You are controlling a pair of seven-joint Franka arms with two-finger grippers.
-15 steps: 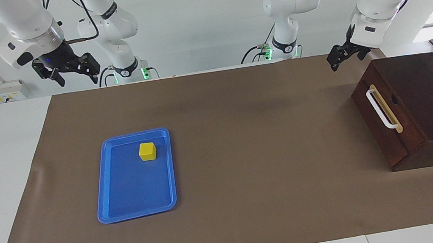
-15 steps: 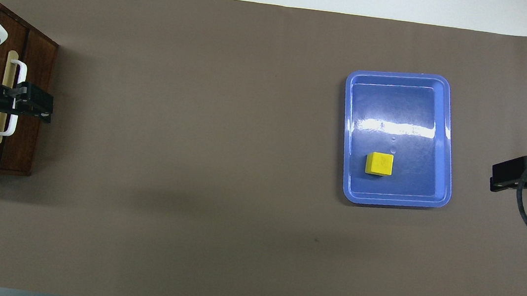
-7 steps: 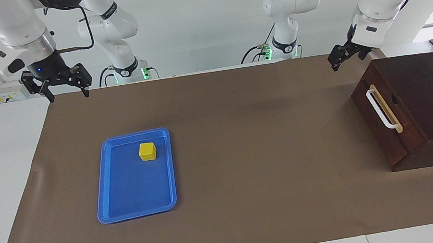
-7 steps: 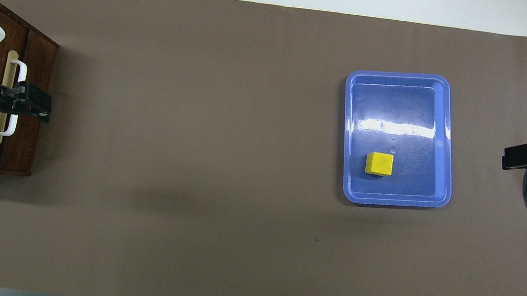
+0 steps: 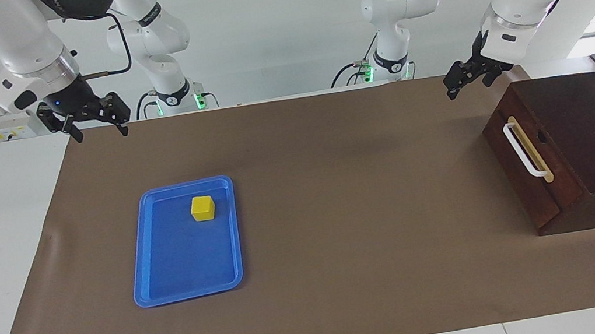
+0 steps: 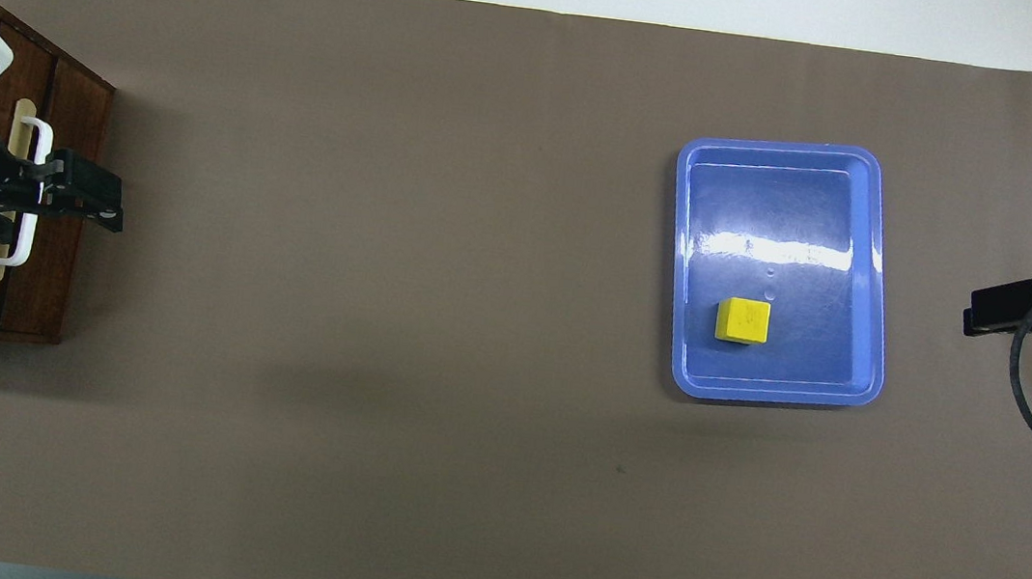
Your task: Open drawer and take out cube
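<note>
The dark wooden drawer sits shut in its wedge-shaped box at the left arm's end of the table. Its white bar handle is untouched. My left gripper hangs open and empty in the air over the drawer's front, well above the handle. The yellow cube lies on a blue tray toward the right arm's end. My right gripper hangs open and empty, high over the mat's edge at that end, apart from the tray.
A brown mat covers most of the white table. A wide stretch of bare mat lies between the tray and the box. Two more white arms stand at the robots' end of the table.
The right gripper has come lower and swung about near the mat's edge. The left gripper has shifted slightly away from the box toward the table's middle. Cube, tray and drawer have not moved.
</note>
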